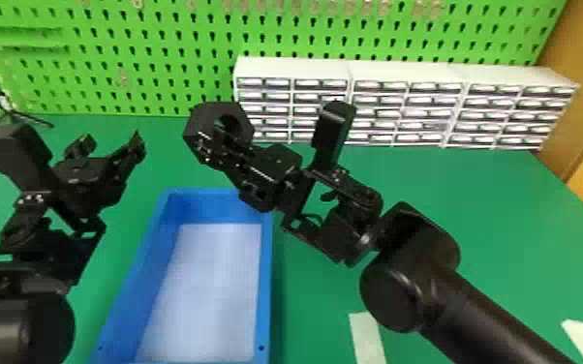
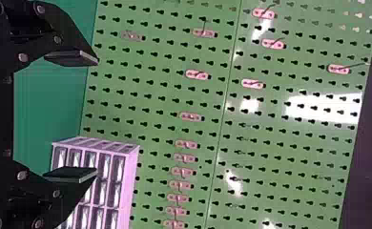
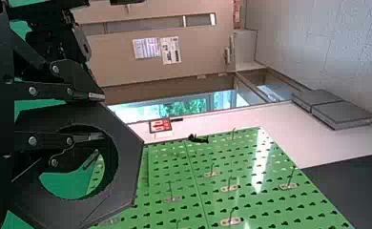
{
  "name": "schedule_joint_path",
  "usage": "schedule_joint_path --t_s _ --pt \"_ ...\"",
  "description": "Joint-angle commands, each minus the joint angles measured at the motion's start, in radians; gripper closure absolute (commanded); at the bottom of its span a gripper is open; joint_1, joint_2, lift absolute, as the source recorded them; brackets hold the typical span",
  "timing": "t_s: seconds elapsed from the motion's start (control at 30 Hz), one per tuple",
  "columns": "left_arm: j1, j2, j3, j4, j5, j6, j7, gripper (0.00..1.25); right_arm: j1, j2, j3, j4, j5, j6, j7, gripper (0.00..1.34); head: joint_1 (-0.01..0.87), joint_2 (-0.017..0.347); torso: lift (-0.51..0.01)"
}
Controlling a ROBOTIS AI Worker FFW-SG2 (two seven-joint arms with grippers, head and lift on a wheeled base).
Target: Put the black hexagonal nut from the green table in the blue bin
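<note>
My right gripper (image 1: 220, 140) is shut on the black hexagonal nut (image 1: 197, 118), holding it by one side of its ring, up above the blue bin (image 1: 267, 271). From the right wrist, the nut (image 3: 129, 155) stands with its round hole showing, one wall clamped between the fingers of the right gripper (image 3: 99, 117). To the left of the bin, the left gripper (image 1: 111, 141) is open and holds nothing. Its two fingers stand wide apart in the left wrist view, where the left gripper (image 2: 97, 116) faces the pegboard.
White drawer cabinets (image 1: 402, 72) line the back of the green table (image 1: 489, 232), before a green pegboard (image 1: 160, 29). White strips (image 1: 367, 339) lie on the table at the front right. The right arm spans the space right of the bin.
</note>
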Motion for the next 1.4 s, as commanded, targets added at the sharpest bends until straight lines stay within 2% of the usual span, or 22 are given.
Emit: schedule_joint_path --t_s 0.0,0.23,0.33,0.4,0.57,1.07,1.37 --pt "-0.001 0.000 -0.001 0.002 0.001 -0.003 0.001 0.43 -0.001 0.005 0.016 0.002 -0.007 0.000 0.000 0.97 0.692 0.008 -0.097" --pt "-0.002 0.000 -0.001 0.003 0.002 -0.005 0.001 0.43 -0.002 0.011 0.026 0.008 -0.041 0.044 0.000 0.97 0.692 0.008 -0.097" --pt "-0.002 0.000 -0.001 0.003 0.002 -0.005 0.001 0.43 -0.004 0.019 0.008 0.008 -0.095 0.179 0.003 0.82 0.692 0.008 -0.097" --pt "-0.002 0.000 -0.001 0.003 0.002 -0.005 0.001 0.43 -0.004 0.019 0.005 0.008 -0.095 0.201 0.010 0.70 0.692 0.008 -0.097" --pt "-0.002 0.000 -0.001 0.005 0.002 -0.006 0.001 0.43 -0.001 0.020 0.000 0.007 -0.095 0.212 0.013 0.61 0.692 0.008 -0.097" --pt "-0.002 0.000 -0.001 0.005 0.006 -0.008 0.001 0.43 0.021 0.022 -0.044 0.001 -0.064 0.226 0.014 0.61 0.692 0.008 -0.097" --pt "0.001 0.000 0.002 0.005 0.009 -0.011 0.001 0.43 0.093 0.039 -0.204 -0.018 0.040 0.226 0.022 0.61 0.692 0.008 -0.097"
